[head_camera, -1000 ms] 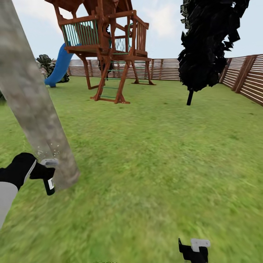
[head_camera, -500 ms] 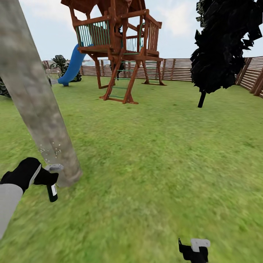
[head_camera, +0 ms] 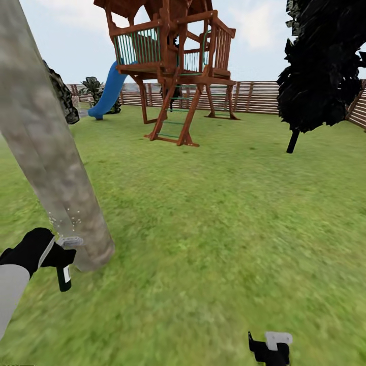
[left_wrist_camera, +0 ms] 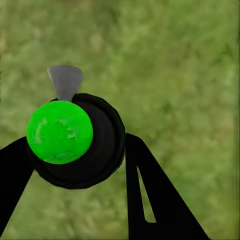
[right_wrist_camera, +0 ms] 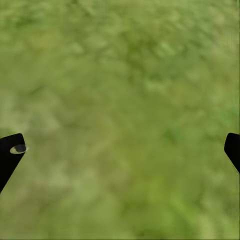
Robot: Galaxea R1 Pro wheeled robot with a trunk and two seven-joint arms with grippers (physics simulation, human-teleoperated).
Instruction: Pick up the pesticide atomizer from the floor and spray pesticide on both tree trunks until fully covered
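Open lawn (head_camera: 218,229) ahead, left pincer (head_camera: 60,254) gripping atomizer (head_camera: 64,272) beside tree trunk (head_camera: 51,152), right pincer (head_camera: 269,351) spread wide.

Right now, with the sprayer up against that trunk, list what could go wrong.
1. The whitish pesticide specks sit in a small patch low on the tree trunk; the bare bark above may stay uncovered.
2. The atomizer in the left gripper is very close to the trunk and could bump it.
3. The right gripper hangs open over the lawn, so it cannot steady the atomizer.

The black left gripper (head_camera: 60,252) is clamped on a dark bottle-shaped atomizer (left_wrist_camera: 75,140); the black right gripper (right_wrist_camera: 120,150) hangs spread wide.
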